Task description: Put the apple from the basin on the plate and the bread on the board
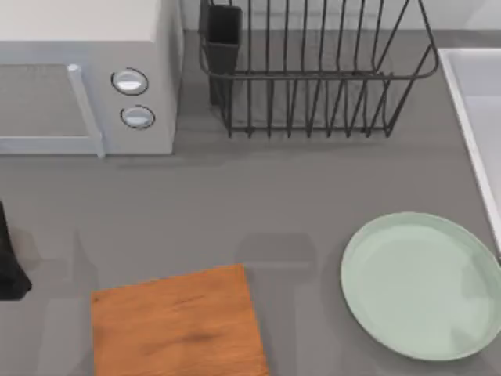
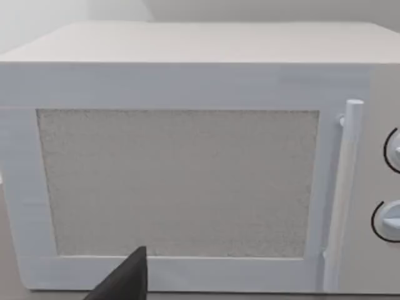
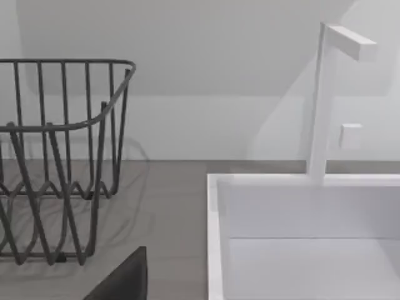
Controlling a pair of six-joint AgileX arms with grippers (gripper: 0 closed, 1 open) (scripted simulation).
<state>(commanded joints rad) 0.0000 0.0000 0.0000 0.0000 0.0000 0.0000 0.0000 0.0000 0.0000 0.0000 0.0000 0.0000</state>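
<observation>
The plate [image 1: 423, 286] lies flat on the grey worktop [image 1: 258, 204], pale mint green with a shallow raised rim and nothing on it. The basin [image 1: 477, 117] stands just beyond the plate toward the worktop's right edge, its pale raised rim running close by the plate's far right side; from the right wrist view its white walls [image 3: 215, 237] and a white tap [image 3: 319, 106] rising from its back edge are plain, while its floor is largely out of view. The board [image 1: 176, 325] lies well to the left of the plate, orange-brown with visible grain, its top bare, a strip of worktop between the two. Behind the plate, toward the back of the worktop, stands a black wire dish rack [image 1: 313, 70] with a dark cup-like holder at its left end; the right wrist view shows the rack [image 3: 56, 156] beside the basin, apart from it. A white microwave [image 1: 86, 78] sits far to the left of the plate, behind the board, its door shut, handle and two round knobs facing front; the left wrist view looks straight at it [image 2: 181, 169].

The left arm [image 1: 9, 262] is a dark shape at the worktop's left edge, far from the plate. A dark sliver, possibly part of an end effector, sits low in each wrist view; I cannot tell whether either end effector is spread or pressed together.
</observation>
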